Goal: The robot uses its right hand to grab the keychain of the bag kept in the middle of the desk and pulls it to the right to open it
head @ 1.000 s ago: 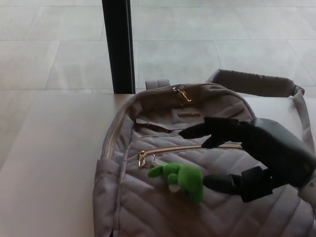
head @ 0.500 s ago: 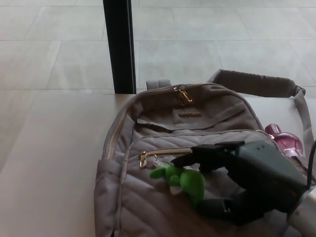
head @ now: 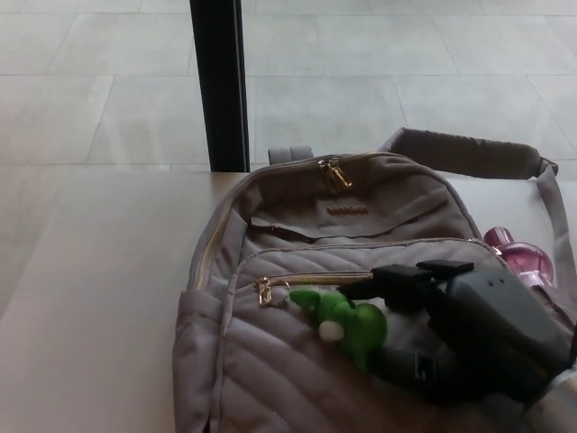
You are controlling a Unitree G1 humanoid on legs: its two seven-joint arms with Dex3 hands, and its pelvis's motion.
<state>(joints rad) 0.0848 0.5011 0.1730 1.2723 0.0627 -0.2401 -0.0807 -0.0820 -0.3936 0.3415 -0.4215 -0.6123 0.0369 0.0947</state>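
Observation:
A grey quilted backpack lies flat in the middle of the desk. Its front pocket has a gold zipper, with the pull at the left end. A green plush keychain hangs from that pull and lies on the pocket. My right hand comes in from the lower right. Its fingers lie above the keychain's right end and the thumb sits below it, closed on the plush. The left hand does not show.
A pink object peeks out at the bag's right side. The bag's shoulder strap curves off to the back right. A black post stands behind the desk's far edge. Bare beige desk lies left of the bag.
My right hand dropped and closed its fingers around the keychain's right end, then drew back to the right. The green plush shifted slightly right with it. The zipper pull stays at the left.

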